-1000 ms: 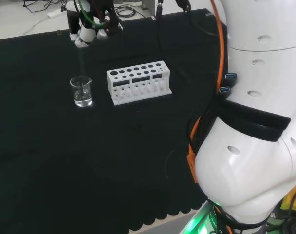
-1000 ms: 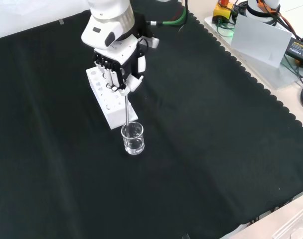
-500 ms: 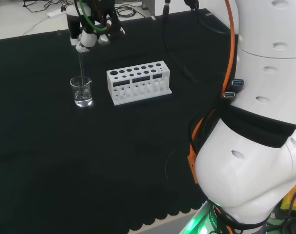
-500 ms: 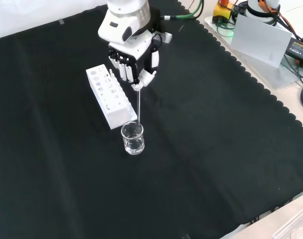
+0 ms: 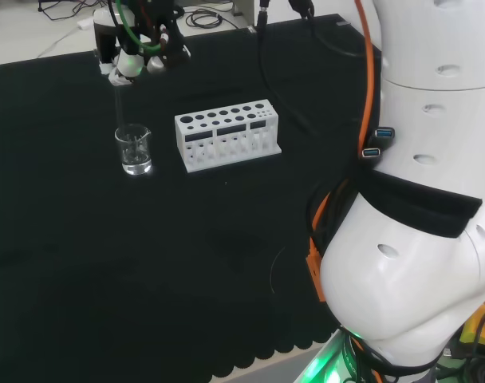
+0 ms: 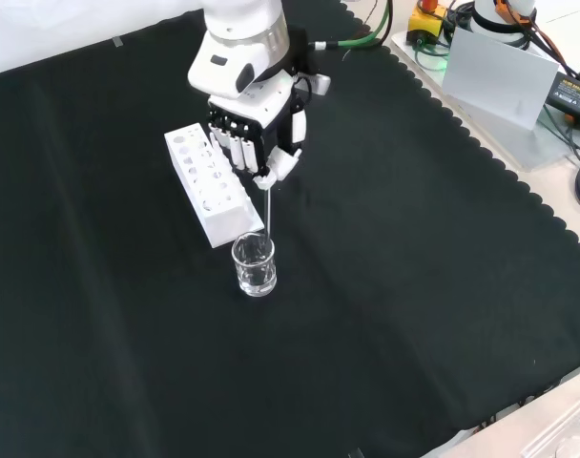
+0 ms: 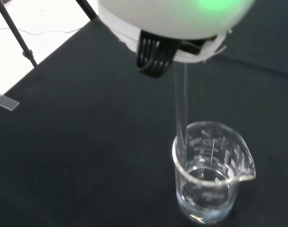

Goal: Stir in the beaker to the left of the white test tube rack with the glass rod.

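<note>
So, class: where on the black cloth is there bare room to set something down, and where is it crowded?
Front view: bare black cloth lies right of and below the clear glass beaker, and left of the white test tube rack. Crowded: the beaker touches or nearly touches the rack's near end, where the black and white hand holds the thin glass rod.

Test tube rack point(image 6: 212, 185) crowds the beaker point(image 6: 255, 264), seemingly not touching; elsewhere open cloth point(image 6: 414, 286).

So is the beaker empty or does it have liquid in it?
It holds a little clear liquid. The wrist view shows a shallow layer at the bottom of the beaker, well below the rim.
</note>
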You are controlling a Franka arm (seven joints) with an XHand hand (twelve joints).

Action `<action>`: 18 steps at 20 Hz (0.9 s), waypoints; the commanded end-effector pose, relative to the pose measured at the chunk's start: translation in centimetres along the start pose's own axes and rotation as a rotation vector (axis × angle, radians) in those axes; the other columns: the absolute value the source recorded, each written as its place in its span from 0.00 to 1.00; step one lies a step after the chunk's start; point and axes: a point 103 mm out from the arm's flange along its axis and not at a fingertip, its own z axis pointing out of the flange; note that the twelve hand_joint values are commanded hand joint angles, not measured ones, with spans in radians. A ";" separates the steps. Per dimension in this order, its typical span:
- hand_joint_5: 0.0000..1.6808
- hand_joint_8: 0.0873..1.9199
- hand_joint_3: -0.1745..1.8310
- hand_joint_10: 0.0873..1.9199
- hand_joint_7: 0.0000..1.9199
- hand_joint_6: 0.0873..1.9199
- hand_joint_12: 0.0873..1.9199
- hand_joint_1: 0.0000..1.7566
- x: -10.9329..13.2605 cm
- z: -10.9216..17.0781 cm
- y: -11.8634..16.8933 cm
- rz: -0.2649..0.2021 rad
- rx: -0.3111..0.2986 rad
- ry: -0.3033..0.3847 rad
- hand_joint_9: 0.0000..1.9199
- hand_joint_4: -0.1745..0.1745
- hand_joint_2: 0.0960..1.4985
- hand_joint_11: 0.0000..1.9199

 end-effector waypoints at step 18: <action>0.82 0.48 0.50 0.37 0.67 0.10 0.28 0.76 -3.9 -0.5 -1.4 0.051 0.018 0.004 0.87 0.00 0.33 0.88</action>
